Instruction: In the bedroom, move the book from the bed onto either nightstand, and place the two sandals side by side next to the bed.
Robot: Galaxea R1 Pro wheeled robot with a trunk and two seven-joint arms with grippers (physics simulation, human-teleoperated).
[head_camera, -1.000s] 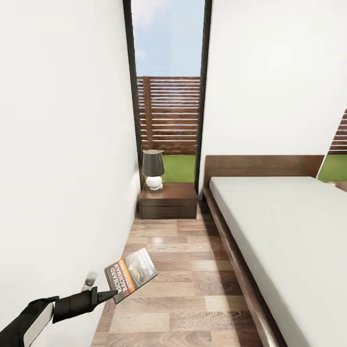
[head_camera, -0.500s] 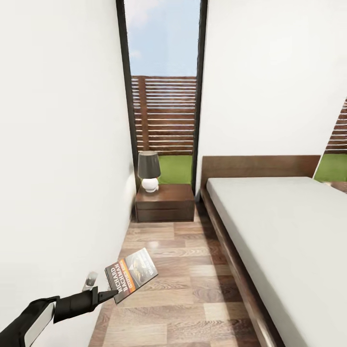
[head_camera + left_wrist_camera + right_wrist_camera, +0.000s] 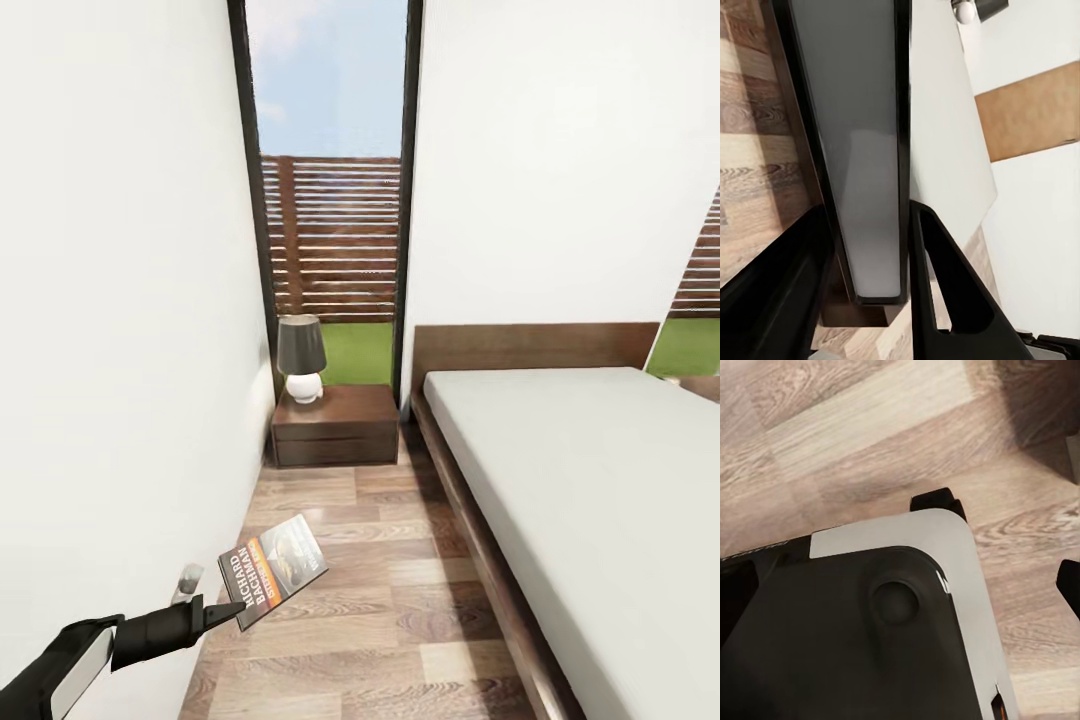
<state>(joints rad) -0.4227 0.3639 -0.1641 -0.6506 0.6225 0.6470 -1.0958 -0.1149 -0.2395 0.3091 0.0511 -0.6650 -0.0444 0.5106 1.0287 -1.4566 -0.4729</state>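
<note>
left claw [image 3: 232, 608]: clamped on book [image 3: 273, 570], held over floor [image 3: 400, 620] by the wall
right claw [image 3: 1009, 536]: cannot tell if wide or narrow
nightstand [image 3: 335, 424]: ahead, lamp [image 3: 301, 357] on top
bed [image 3: 590, 470]: right side, mattress bare

white walls [image 3: 120, 300], wood-plank floor [image 3: 360, 600]. tall dark-framed window [image 3: 325, 200]: slatted fence, grass, sky behind it. lamp [image 3: 301, 357] in front of window.
</note>
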